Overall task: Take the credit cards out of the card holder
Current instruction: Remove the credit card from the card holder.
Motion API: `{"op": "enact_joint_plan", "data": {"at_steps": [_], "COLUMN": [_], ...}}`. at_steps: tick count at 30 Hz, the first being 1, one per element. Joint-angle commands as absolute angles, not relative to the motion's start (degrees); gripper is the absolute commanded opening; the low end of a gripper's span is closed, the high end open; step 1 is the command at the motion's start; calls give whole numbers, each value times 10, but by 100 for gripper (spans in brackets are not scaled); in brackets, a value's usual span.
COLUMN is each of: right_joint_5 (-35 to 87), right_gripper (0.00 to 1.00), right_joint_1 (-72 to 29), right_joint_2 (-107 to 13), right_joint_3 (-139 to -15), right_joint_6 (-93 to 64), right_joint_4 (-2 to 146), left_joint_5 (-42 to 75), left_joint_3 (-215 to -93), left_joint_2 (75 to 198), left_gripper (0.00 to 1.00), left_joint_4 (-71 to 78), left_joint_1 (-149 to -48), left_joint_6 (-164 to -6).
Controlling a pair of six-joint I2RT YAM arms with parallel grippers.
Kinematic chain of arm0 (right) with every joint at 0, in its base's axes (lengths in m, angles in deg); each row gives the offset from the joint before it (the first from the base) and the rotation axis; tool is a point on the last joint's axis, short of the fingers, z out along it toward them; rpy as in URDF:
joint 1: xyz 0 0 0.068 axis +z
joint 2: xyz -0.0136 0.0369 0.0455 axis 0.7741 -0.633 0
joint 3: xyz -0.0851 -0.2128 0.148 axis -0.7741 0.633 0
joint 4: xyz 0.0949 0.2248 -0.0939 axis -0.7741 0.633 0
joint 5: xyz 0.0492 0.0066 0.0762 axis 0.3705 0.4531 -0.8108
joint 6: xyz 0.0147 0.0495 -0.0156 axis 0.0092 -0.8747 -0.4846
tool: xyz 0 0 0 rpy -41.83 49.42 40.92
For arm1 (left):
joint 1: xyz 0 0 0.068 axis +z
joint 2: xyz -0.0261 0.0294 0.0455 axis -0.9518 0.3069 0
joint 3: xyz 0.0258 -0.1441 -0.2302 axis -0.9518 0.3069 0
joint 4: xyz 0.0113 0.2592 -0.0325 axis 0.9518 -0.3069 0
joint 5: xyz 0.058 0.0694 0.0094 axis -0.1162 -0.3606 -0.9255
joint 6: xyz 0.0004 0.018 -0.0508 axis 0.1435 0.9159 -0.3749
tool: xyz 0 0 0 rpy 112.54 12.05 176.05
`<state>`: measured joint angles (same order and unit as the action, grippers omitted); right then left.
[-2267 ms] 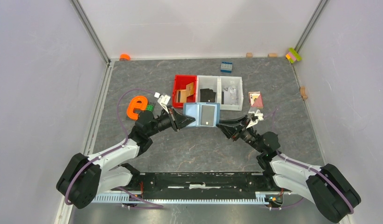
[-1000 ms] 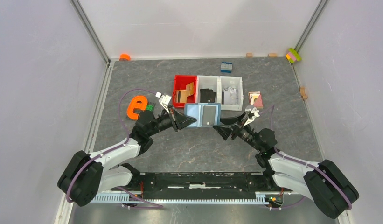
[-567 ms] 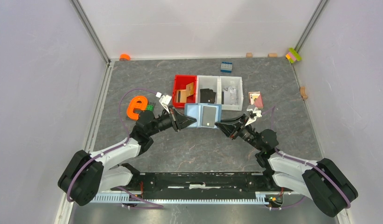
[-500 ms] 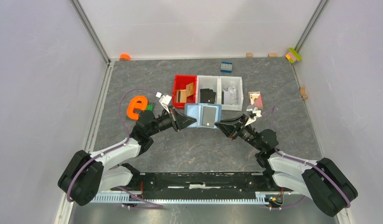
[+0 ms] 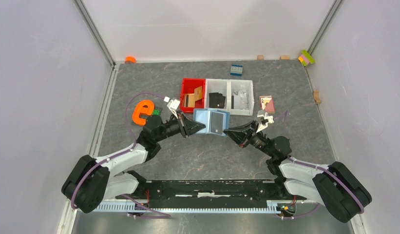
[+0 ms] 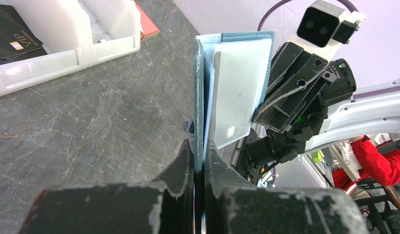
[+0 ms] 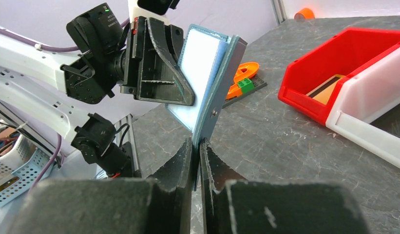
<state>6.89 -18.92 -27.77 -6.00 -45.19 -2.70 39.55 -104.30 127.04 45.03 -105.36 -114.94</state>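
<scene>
Open steel-blue card holder [image 5: 201,117], silvery card [image 5: 217,123]

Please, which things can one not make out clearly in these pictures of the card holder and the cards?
1) Left wrist view: whether more cards sit behind the pale card in the card holder; its own leaves hide the pockets.
2) Right wrist view: most of the tan card in the red bin; the bin's wall hides it.
3) Top view: the content of the white bin, right compartment; too small.
</scene>
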Motion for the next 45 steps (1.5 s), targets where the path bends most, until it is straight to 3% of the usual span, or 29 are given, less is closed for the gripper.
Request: {"op": "enact_joint_plan", "data": {"at_steps": [1,26,36,41,45], "right_joint_5": [42,22,66,87,86], "right_gripper": [11,7,9,23,45], "right_joint_1": [-190,-190,-189,-189,-189], "right_joint_2": [-291,-321,-328,-333,-335], "right_joint_3": [-64,-74,-112,-133,-135], "right_joint_6": [-465,-487,-438,-413,-413], "right_joint_4": [-91,-113,42,119,125], "left_joint_5": [413,432,439,435,416], "left_joint_3": [-1060,-1068,-1080,-1092,-1102], "left_joint_2": [1275,1304,1314,1317,1320], "left_gripper": [2,2,2,2,2], "left_joint_4": [480,500,490,460,423], "left_joint_1": [-1057,-1061,-1076,-1084,-1089], "left_joint_6": [-1162,-1173,-1162,-1142,-1122]}}
